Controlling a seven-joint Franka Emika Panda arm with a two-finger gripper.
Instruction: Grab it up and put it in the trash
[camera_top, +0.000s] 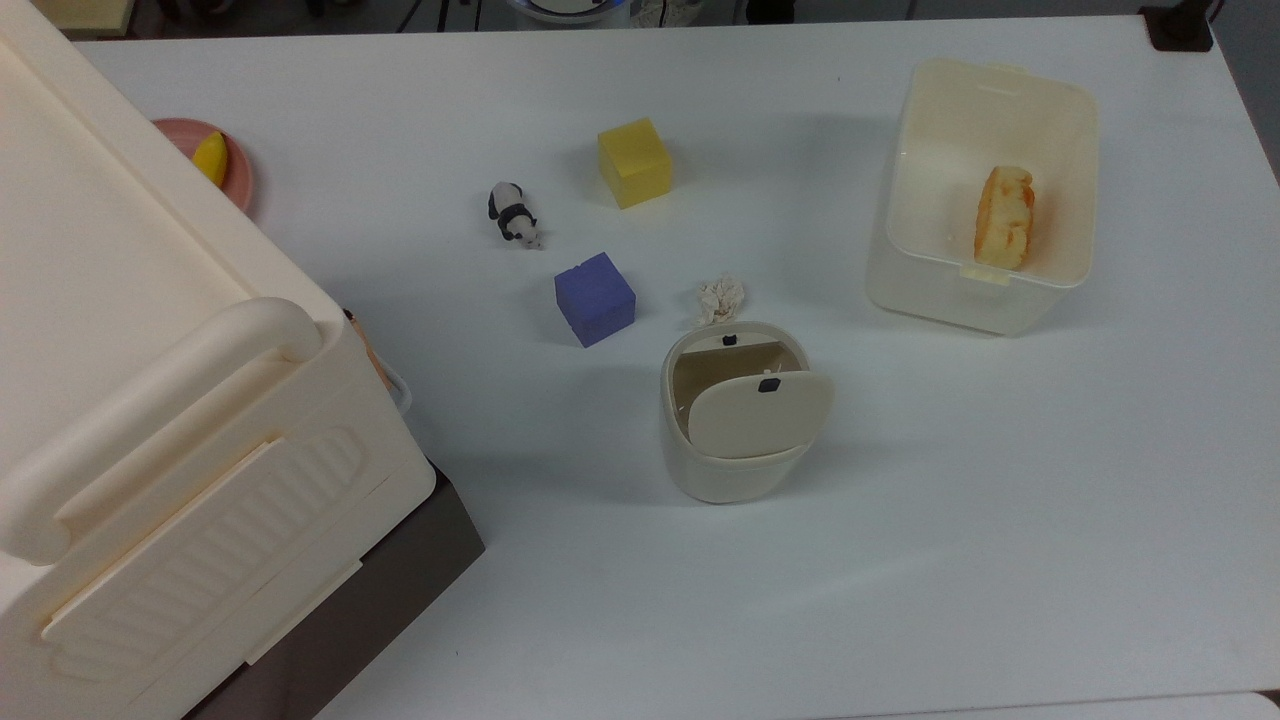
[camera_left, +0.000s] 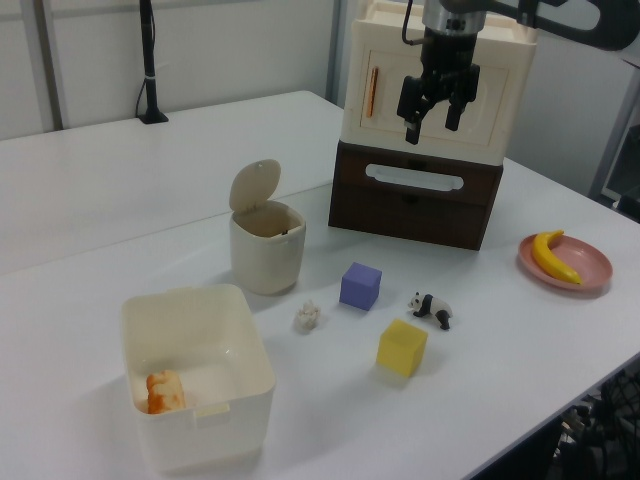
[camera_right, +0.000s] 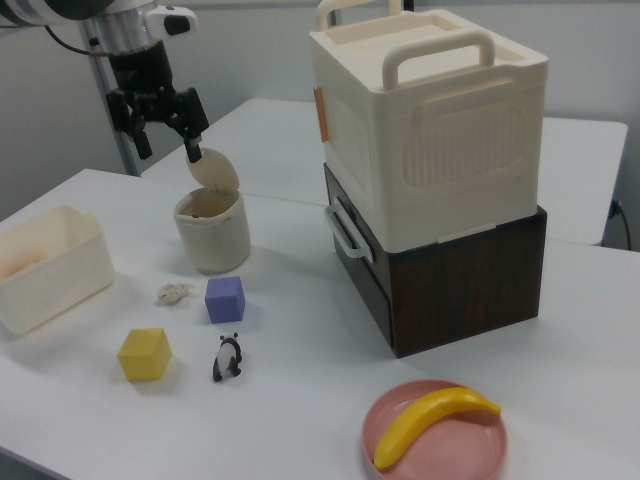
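Observation:
The crumpled off-white tissue wad (camera_top: 720, 298) lies on the white table, just beyond the rim of the small cream trash bin (camera_top: 735, 480), whose flap lid (camera_top: 760, 412) is tilted up so the inside shows. In the left view the wad (camera_left: 307, 316) sits a little in front of the bin (camera_left: 262, 260). In the right view the wad (camera_right: 175, 293) lies to the lower left of the bin (camera_right: 215, 245). My gripper (camera_left: 432, 118) hangs high above the table, open and holding nothing. In the right view the gripper (camera_right: 165, 140) hovers just above and left of the raised lid.
Near the wad are a purple cube (camera_top: 594, 298), a yellow cube (camera_top: 634, 162) and a panda figurine (camera_top: 513, 214). A rectangular cream tub (camera_top: 950, 300) holds an orange bread-like piece. A large cream box on a brown drawer unit (camera_right: 440, 190) stands nearby, beside a pink plate (camera_right: 480, 440) with a banana.

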